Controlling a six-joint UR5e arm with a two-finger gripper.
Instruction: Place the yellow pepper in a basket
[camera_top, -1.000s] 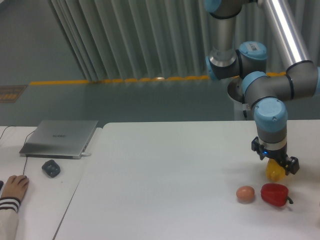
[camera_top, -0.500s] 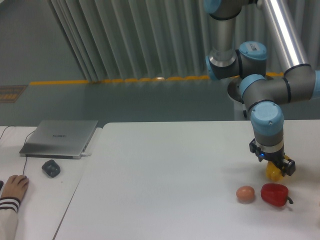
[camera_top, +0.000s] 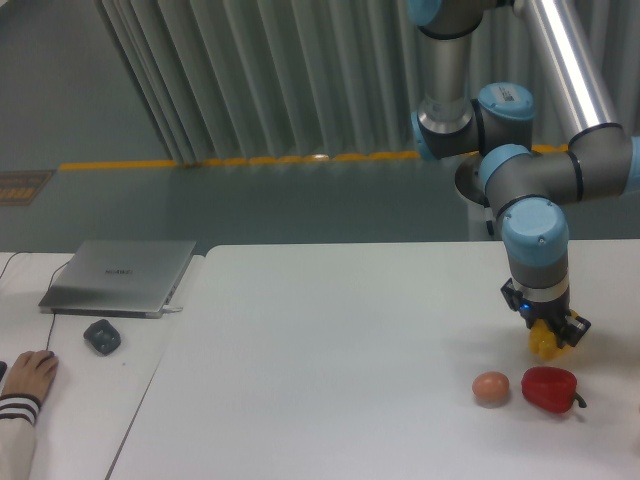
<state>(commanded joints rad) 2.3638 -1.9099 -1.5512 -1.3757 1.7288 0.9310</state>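
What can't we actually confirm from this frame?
- Basket: none in the fixed camera view, so the drop target can't be located.
- yellow pepper: mostly covered by the end effector; only a small yellow patch shows.
- Finger contact on the pepper: too small and hidden to judge, nor whether the pepper is off the table.
- Person's hand: cut off by the left edge.

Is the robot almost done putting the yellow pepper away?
Not yet. The tool looks closed around the yellow pepper, just above the red pepper and the tan ball. No basket is in view, so carrying and dropping it in are left.
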